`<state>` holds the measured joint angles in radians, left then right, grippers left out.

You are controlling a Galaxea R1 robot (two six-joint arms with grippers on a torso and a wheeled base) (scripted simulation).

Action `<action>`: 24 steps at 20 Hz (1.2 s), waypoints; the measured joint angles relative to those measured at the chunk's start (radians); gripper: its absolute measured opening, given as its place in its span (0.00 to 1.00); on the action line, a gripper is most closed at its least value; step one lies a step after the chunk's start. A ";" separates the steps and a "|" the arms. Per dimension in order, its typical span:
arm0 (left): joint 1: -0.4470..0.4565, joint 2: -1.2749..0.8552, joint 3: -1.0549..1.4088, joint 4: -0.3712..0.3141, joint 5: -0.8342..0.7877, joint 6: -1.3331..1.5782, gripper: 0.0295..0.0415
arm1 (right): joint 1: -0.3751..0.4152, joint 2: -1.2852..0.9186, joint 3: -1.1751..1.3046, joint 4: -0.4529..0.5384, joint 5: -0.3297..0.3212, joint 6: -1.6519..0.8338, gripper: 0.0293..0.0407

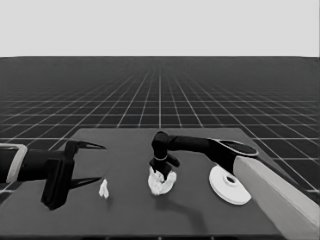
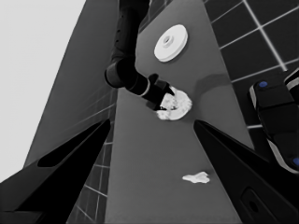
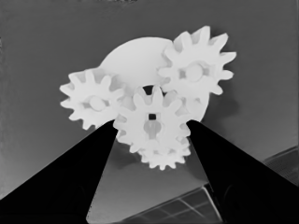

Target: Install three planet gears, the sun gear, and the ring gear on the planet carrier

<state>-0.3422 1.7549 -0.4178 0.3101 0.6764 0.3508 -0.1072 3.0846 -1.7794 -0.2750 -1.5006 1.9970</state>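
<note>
We count four gears in the right wrist view. Nearest the camera is one gear (image 3: pixel 152 122), pinched between the right gripper (image 3: pixel 152 128) fingers, which press on its two sides. A second gear (image 3: pixel 163 157) peeks out beneath it. A third gear (image 3: pixel 93 103) and a fourth gear (image 3: pixel 196 70) sit to either side on the smaller round part (image 3: pixel 135 60), which shows behind them, with its dark centre hole just above the held gear.

In the head view, that cluster lies at the middle of the table (image 1: pixel 190 210), under the right gripper. One thin white piece (image 1: pixel 104 189) lies to its left, near the left gripper (image 1: pixel 95 163), whose fingers are spread wide and hold nothing. One larger round part (image 1: pixel 227 186) rests alone toward the table's right side, partly behind the right arm.
</note>
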 joint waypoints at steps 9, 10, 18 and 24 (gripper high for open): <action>0.000 0.000 0.000 0.000 0.000 0.000 0.75 | 0.000 0.000 0.000 0.000 0.000 0.094 0.17; 0.000 0.000 0.000 0.000 0.000 0.000 0.75 | 0.000 0.000 0.000 0.000 0.000 0.105 0.17; 0.000 0.000 0.000 0.000 0.000 0.000 0.75 | 0.000 0.000 0.000 0.000 0.000 0.188 0.17; 0.000 0.000 0.000 0.000 0.000 0.000 0.75 | 0.000 0.000 0.000 0.000 0.000 0.251 0.17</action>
<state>-0.3422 1.7549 -0.4178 0.3101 0.6764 0.3508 -0.1071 3.0847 -1.7794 -0.2750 -1.5006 2.2484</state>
